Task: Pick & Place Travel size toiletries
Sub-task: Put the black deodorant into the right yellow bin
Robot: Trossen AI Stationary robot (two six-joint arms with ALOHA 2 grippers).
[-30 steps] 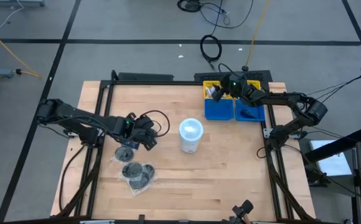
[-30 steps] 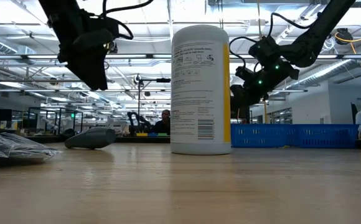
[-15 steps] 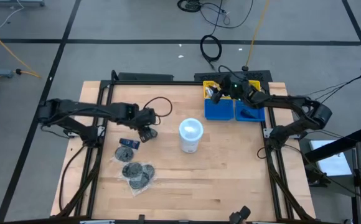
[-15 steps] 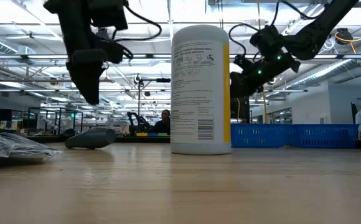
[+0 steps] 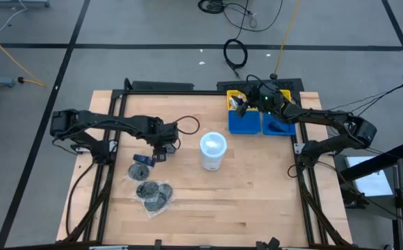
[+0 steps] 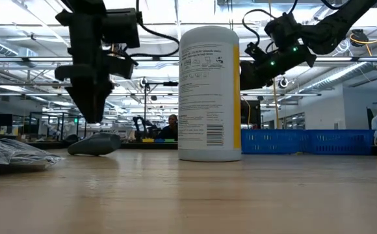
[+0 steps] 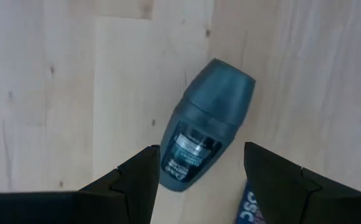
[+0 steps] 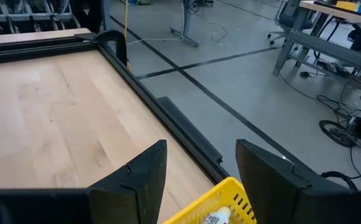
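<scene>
The left gripper [image 7: 196,177] hangs above the table with its fingers spread and nothing between them; straight beneath the gap lies a dark teal mini bottle [image 7: 204,133] on its side on the wooden table [image 7: 56,93], its long axis running aslant across the line between the two fingers, rounded cap end pointing away from the wrist; a turn of the wrist looks needed before the fingers can straddle it squarely; a blue-labelled item [image 7: 254,205] sits just beside one fingertip; the clear-wrapped discs [image 5: 153,194] lie further off toward the table's near edge; this arm is far nearer the bottle than the right gripper [image 5: 247,103], fingers apart and empty, over the yellow bin [image 5: 237,97]; since a second ago the left gripper has come down lower over nearly the same spot; the right has barely shifted.
</scene>
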